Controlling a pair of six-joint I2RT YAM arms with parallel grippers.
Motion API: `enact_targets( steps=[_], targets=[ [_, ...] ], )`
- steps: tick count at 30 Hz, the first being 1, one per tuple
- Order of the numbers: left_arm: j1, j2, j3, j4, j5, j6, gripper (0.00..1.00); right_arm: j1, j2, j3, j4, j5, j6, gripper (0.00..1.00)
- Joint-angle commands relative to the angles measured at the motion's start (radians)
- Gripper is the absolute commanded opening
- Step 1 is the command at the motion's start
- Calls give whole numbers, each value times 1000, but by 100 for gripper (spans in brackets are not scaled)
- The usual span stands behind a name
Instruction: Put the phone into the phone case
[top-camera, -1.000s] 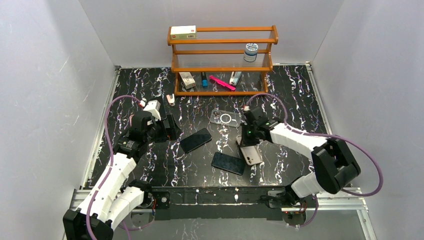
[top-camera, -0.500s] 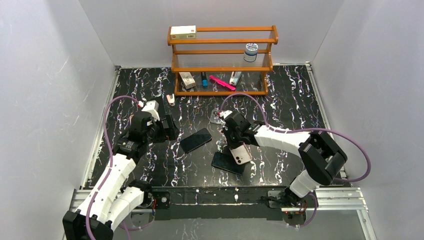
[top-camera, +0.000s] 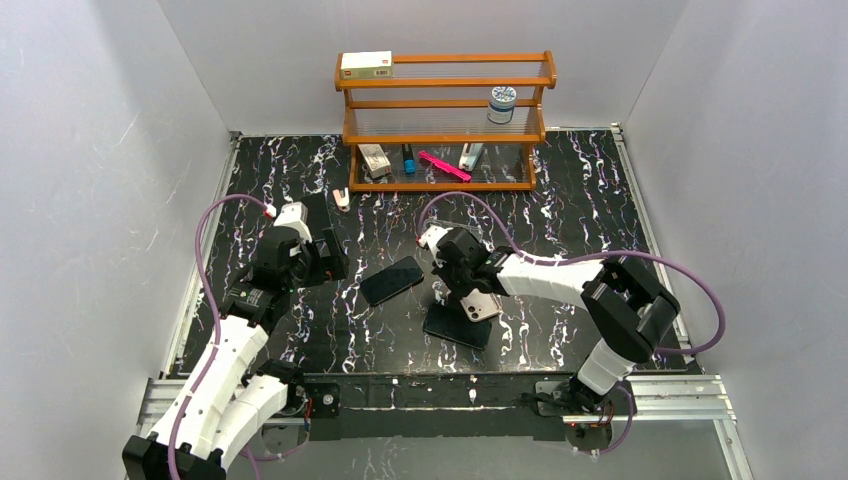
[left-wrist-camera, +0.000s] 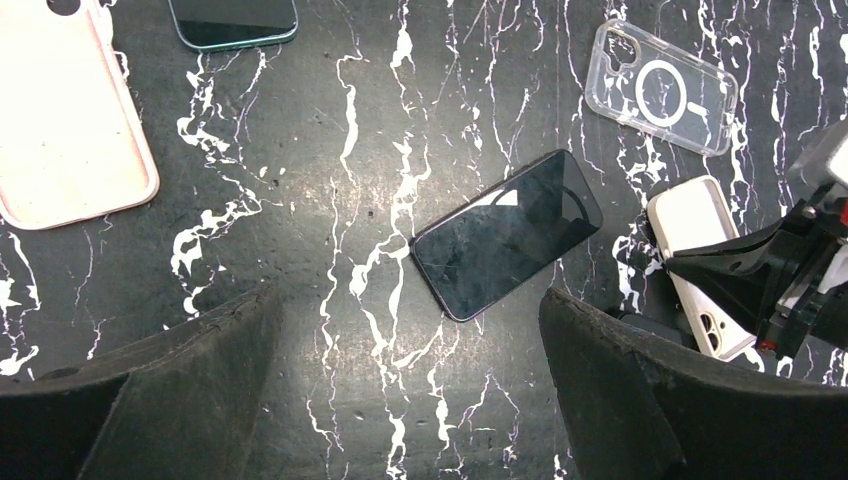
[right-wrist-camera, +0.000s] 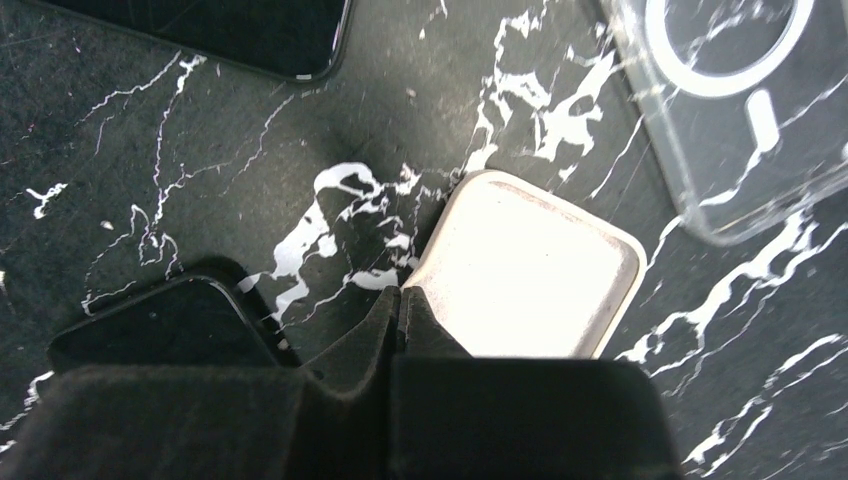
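Top view: no phone is in a case yet, far as I can see. The phone (top-camera: 392, 280) lies flat on the table (top-camera: 600, 200). The left claw (top-camera: 335, 264) hangs in the air to one side of it, spread wide and holding nothing. On the phone's other side, the right claw (top-camera: 462, 290) is pressed together at a cream case (top-camera: 482, 306).

Left wrist view: the phone (left-wrist-camera: 508, 232) is bare. The clear case (left-wrist-camera: 660, 88) lies beyond it, apart.

Right wrist view: the fingertips (right-wrist-camera: 370, 330) are squeezed together against the cream case's (right-wrist-camera: 525, 275) edge. Can't tell if they're nipping its rim. I'd say basically the whole job is left, since the phone needs lifting and seating.
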Motion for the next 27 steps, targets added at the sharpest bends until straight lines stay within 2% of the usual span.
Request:
enact_targets(
  steps=[1, 5, 9, 19, 24, 27],
  targets=[
    [1, -8, 29, -33, -57, -1, 98, 2, -38, -13, 112, -23, -141, 1],
    [1, -14, 31, -39, -85, -7, 98, 14, -71, -54, 166, -72, -205, 1],
    [1, -10, 34, -48, -109, -10, 98, 26, -41, -23, 165, -97, -256, 1],
    [2, -3, 51, -79, -157, -28, 98, 50, 14, -26, 222, -7, -381, 1],
    [4, -7, 52, -85, -175, -38, 98, 61, 8, -35, 244, -13, -420, 1],
    [4, -3, 57, -95, -184, -43, 98, 62, 2, -14, 212, -23, -411, 11]
  ],
)
